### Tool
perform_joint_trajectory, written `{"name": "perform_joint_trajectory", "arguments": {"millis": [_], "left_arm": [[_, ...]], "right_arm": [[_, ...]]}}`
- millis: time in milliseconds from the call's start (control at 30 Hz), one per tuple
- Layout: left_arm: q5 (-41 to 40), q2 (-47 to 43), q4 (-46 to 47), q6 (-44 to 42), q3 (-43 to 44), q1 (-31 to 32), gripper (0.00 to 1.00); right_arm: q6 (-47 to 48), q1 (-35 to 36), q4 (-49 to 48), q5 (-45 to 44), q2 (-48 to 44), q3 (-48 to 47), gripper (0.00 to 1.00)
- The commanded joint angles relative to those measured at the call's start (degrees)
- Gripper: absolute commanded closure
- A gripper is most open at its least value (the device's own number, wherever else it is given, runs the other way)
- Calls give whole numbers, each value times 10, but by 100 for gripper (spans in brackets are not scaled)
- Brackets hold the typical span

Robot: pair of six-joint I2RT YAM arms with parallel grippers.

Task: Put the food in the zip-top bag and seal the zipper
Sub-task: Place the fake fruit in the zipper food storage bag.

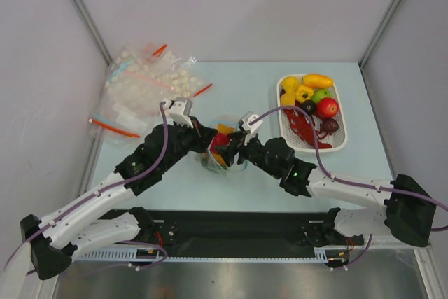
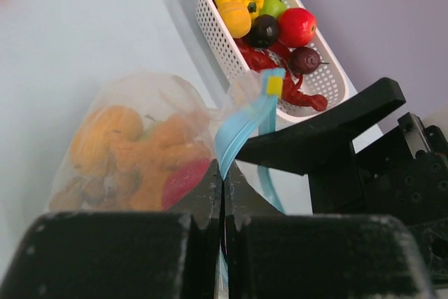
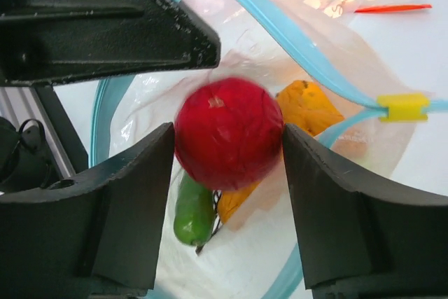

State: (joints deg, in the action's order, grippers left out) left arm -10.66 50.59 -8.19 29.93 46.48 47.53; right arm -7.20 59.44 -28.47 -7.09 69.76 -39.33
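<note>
Surface: pale blue table (image 1: 175, 183) between grey walls, both arms meeting at the middle of the overhead view.
Bag: clear zip-top bag (image 2: 126, 103) lies at the table's centre, mouth turned up toward the grippers.
Contents: an orange piece (image 3: 308, 106) and a green piece (image 3: 192, 211) sit inside already (others are blurred through the plastic).
Left gripper (image 2: 222, 187): fingers pressed together on the zipper (image 2: 241, 127), lifting that lip.
Right gripper (image 3: 227, 138): letting go of a red fruit (image 3: 227, 133), poised right over the open mouth.
Step in hand: dropping the fruit in, I judge.
Doing it well: lower until the fruit passes below the blue strip, then release, so it cannot roll off the lip.
Tight edges: the left finger fills the upper left of the right wrist view, just beside the fruit; the yellow slider (image 3: 402, 106) sits at the right.
Open room: white tray (image 1: 343, 117) at the upper right and the heap of spare bags (image 1: 150, 78) at the upper left are both well apart.
</note>
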Motion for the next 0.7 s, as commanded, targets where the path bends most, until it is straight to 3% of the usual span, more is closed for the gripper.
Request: {"name": "perform_joint_trajectory", "arguments": {"millis": [0, 67, 200, 400, 667], "left_arm": [[7, -1, 34, -5, 4, -2, 99], [-18, 4, 11, -1, 12, -2, 100], [-123, 9, -43, 28, 26, -2, 100], [-223, -2, -82, 52, 31, -2, 100], [-292, -37, -95, 66, 20, -2, 100]], "right_arm": [[-15, 1, -32, -40, -16, -14, 28], [-11, 1, -22, -44, -25, -16, 20], [-7, 1, 2, -44, -45, -20, 18], [-25, 1, 76, -74, -50, -54, 33], [-65, 1, 177, -100, 2, -116, 38]]}}
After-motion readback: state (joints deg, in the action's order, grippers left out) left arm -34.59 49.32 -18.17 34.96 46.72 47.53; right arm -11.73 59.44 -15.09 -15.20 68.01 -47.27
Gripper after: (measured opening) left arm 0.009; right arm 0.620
